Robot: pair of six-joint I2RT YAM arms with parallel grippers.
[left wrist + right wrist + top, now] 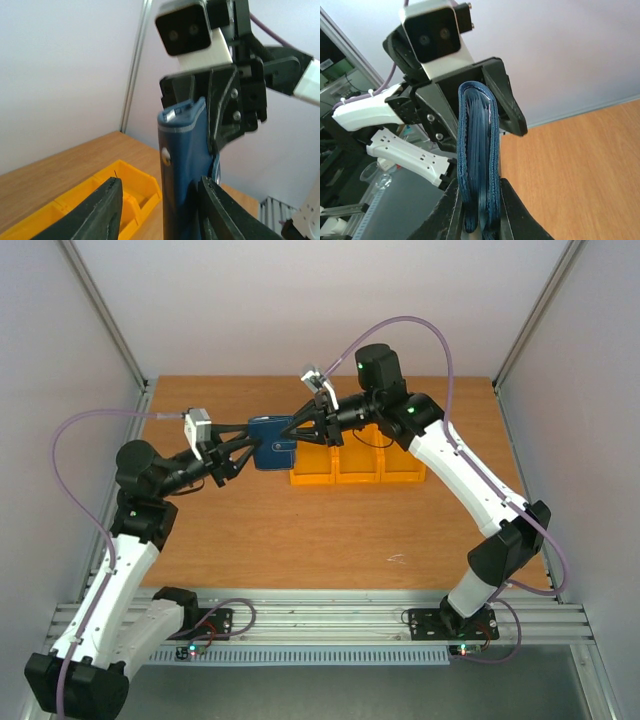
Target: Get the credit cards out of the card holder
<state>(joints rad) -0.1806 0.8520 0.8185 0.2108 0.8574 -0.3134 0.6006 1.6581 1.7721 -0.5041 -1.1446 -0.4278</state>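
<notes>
My right fingers pinch the card holder aloft above the surface, my left fingers spread around its other end, so I should part the fold gently before reaching for the credit cards, which I cannot clearly see inside.

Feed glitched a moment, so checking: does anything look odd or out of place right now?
Nothing spilled or damaged. One oddity: the card holder is up in the air beside the orange bins, pinched by the right fingers, while the left fingers straddle it with a gap on one side.
</notes>
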